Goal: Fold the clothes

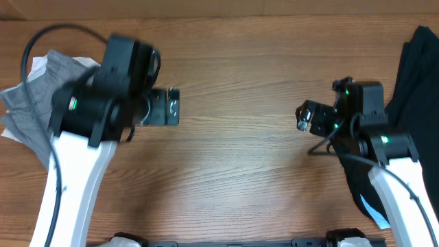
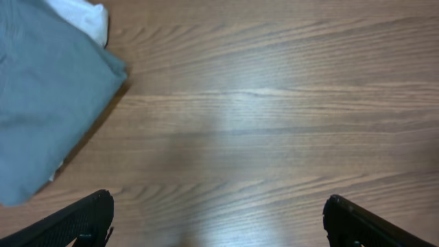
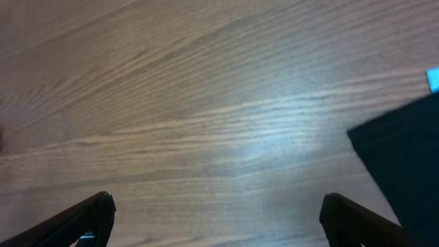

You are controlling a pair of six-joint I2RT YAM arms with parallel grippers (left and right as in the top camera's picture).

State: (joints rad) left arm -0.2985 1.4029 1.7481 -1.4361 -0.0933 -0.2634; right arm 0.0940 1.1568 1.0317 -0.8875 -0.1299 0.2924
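Observation:
A mid-grey garment (image 1: pixel 38 103) lies folded at the table's left edge on off-white cloth (image 1: pixel 38 65). In the left wrist view the grey garment (image 2: pixel 48 96) fills the upper left, with off-white cloth (image 2: pixel 86 17) at its top. A black garment (image 1: pixel 415 75) lies at the right edge and shows in the right wrist view (image 3: pixel 405 158). My left gripper (image 1: pixel 171 106) is open and empty over bare wood, right of the grey garment; its fingers (image 2: pixel 219 219) are wide apart. My right gripper (image 1: pixel 302 116) is open and empty, left of the black garment; its fingers (image 3: pixel 216 219) are wide apart.
The wooden table (image 1: pixel 240 171) spans the view. A small light blue tag (image 1: pixel 379 218) shows by the black cloth near the right arm, also in the right wrist view (image 3: pixel 433 77). A black cable (image 1: pixel 31 44) loops above the left arm.

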